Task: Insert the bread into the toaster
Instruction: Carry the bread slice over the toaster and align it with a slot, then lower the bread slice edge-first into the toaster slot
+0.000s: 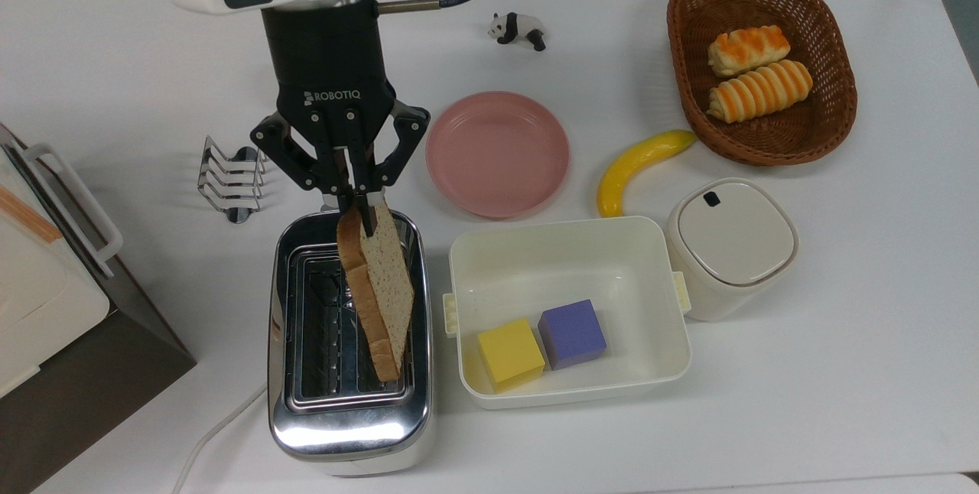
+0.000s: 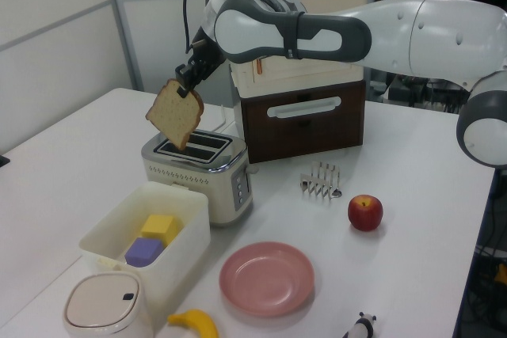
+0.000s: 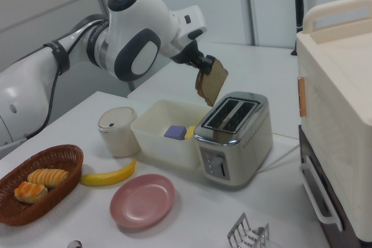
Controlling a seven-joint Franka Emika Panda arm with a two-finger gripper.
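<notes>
White tabletop (image 1: 841, 372), top view, open room along the 3 to 5 o'clock margin. Gripper (image 1: 359, 207), fingers clamped on the crust edge of the bread (image 1: 380, 291); slice hangs tilted in the air above the toaster (image 1: 348, 410), clear of its slots in the left view. Toaster at 7 o'clock, just beside the cream bin (image 1: 570, 391) holding a yellow block (image 1: 510, 352) and a purple block (image 1: 572, 333). Toast rack (image 1: 229, 182) at 9 o'clock; pink plate (image 1: 497, 154) at centre; banana (image 1: 639, 167) and basket (image 1: 692, 108) toward 2 o'clock.
</notes>
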